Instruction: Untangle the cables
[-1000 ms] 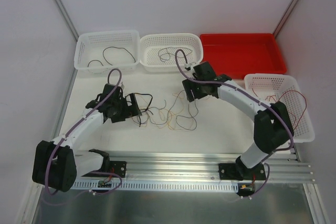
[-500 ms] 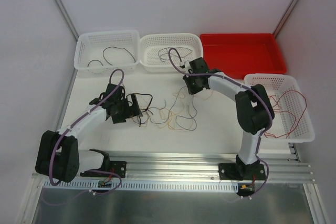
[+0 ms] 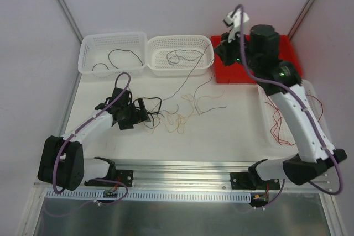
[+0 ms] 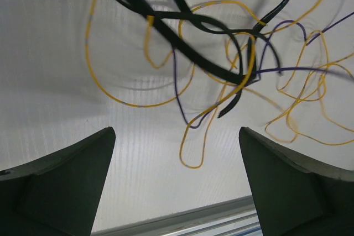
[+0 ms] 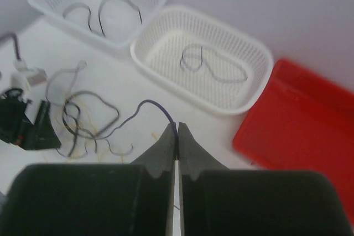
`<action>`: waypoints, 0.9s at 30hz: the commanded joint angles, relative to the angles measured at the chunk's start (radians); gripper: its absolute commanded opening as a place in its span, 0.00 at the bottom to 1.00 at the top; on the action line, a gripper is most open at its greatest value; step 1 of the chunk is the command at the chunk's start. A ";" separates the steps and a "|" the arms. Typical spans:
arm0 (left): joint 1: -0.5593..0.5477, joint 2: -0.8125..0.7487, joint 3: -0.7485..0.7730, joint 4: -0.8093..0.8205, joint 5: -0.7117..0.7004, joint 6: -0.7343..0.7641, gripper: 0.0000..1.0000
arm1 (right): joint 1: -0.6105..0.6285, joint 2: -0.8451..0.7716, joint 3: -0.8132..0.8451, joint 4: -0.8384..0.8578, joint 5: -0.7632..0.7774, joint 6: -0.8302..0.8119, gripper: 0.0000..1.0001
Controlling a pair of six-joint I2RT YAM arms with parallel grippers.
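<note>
A tangle of thin yellow, purple and black cables (image 3: 177,113) lies mid-table. My right gripper (image 3: 221,52) is raised high over the red tray's near-left corner. In the right wrist view it (image 5: 177,132) is shut on a purple cable (image 5: 148,103), which trails down to the tangle (image 5: 83,117). From above that cable (image 3: 188,85) runs as a taut dark line. My left gripper (image 3: 145,110) sits low at the tangle's left edge. Its open fingers (image 4: 61,181) have nothing between them, and yellow, purple and black cable loops (image 4: 215,75) lie just ahead.
At the back stand a white basket (image 3: 113,36) holding a black cable, a second white basket (image 3: 180,40) holding a dark cable, and a red tray (image 3: 293,62). Another white basket (image 3: 326,136) with red cables sits at the right edge.
My right gripper closed on the purple cable at the tangle and rose up and back to the right, drawing the cable out and stretching the tangle. The left gripper has stayed put.
</note>
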 commanded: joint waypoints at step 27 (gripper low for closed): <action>-0.040 -0.315 0.174 0.012 0.058 0.114 0.97 | -0.001 -0.283 -0.006 0.080 -0.129 0.141 0.01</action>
